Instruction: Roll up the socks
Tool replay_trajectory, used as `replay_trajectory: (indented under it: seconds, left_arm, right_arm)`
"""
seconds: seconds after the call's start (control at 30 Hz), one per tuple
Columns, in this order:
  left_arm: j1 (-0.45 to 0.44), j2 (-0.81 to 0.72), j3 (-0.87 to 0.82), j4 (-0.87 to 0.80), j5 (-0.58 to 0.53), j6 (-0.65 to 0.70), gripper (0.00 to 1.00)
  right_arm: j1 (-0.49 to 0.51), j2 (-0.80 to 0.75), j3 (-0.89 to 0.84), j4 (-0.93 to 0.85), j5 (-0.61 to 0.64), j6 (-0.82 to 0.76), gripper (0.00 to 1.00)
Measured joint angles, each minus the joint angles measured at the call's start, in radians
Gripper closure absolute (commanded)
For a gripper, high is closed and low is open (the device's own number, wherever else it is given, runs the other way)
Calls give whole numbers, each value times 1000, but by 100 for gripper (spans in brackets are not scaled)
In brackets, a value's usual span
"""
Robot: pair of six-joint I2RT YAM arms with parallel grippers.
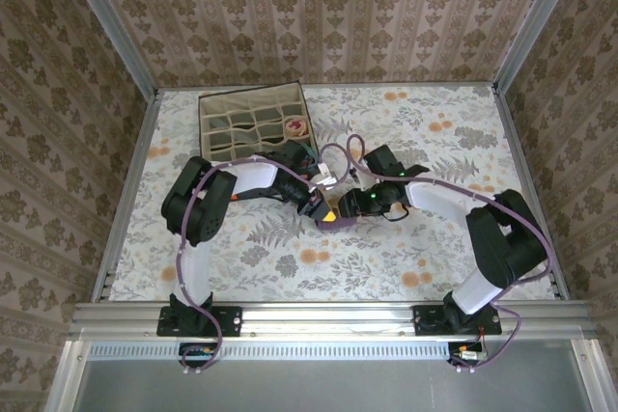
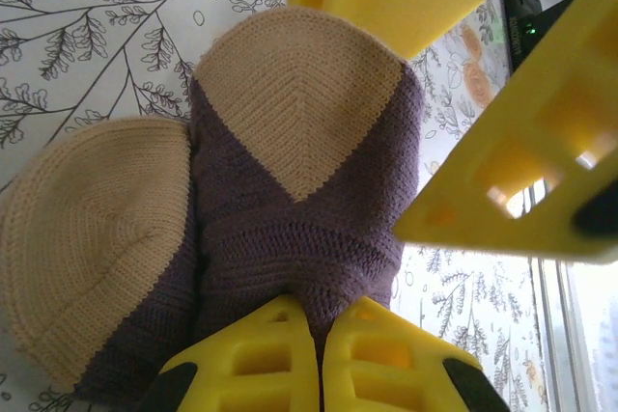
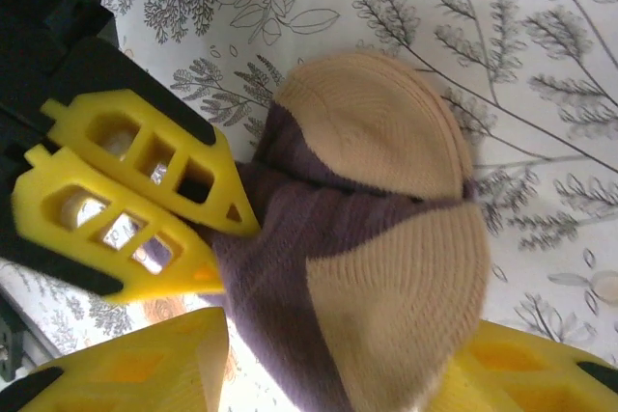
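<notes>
The flowered surface (image 1: 435,248) carries everything, and both arms reach inward to meet at its middle. Behind the left arm, toward the far edge, sits the dark grid box (image 1: 214,113), with a bundled peach sock (image 1: 299,127) in a compartment by its right wall. The left pincer (image 2: 319,340) is clenched on the purple sock (image 2: 299,229), pinching its knit body. The right pincer (image 3: 338,373) stands released, fingers spread either side of the bundle. The purple sock lies folded on the surface, tan patches showing.
</notes>
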Motion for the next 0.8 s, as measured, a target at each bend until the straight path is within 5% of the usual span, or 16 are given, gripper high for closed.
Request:
replay_trajectory:
  seconds: [0.2,0.43,0.8]
  left_arm:
    - [-5,0,-27,51,-1,-48,97]
    - [-38,-76,-113,170,-98,-53,87]
    - [-155,-433,-415,449,-409,73,71]
  right_arm:
    - [20,80,39,1,-11,-24,63]
    - [21,138,82,-45,-33,-27,93]
    - [19,214,136,-85,-108,-30,97]
